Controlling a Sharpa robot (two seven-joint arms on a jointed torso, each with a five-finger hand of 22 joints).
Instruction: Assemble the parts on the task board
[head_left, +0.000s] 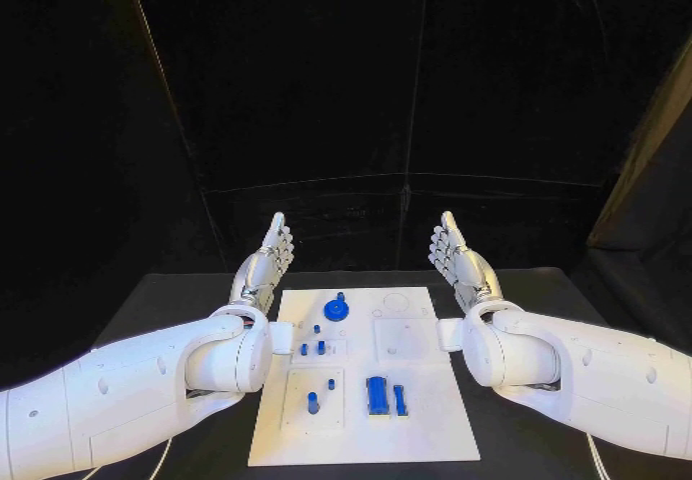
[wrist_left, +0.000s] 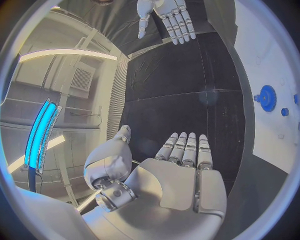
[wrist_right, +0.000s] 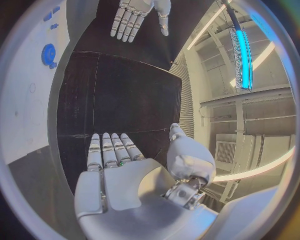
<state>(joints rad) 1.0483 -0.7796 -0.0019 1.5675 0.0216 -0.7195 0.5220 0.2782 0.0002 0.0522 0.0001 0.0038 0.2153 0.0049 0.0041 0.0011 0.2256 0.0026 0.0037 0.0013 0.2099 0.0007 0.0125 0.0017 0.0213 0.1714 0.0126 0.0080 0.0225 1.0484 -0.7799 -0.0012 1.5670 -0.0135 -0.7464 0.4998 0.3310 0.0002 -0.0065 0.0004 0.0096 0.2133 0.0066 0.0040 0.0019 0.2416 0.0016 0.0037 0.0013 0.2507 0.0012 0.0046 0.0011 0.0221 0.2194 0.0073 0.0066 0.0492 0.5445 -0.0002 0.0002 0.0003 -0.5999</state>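
White task board (head_left: 433, 420) (blue parts (head_left: 378, 394) on it) lies between left robot hand (head_left: 265, 262) and right robot hand (head_left: 462, 257), both flat, empty.

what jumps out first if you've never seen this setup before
Most striking are the two silver hands, the left hand and right hand, held up flat with fingers straight, one on each side of the far end of the white task board, holding nothing. Next comes the board itself, bright on the black table, dotted with small blue parts, among them a round blue gear near its far end and a taller blue block nearer the robot.
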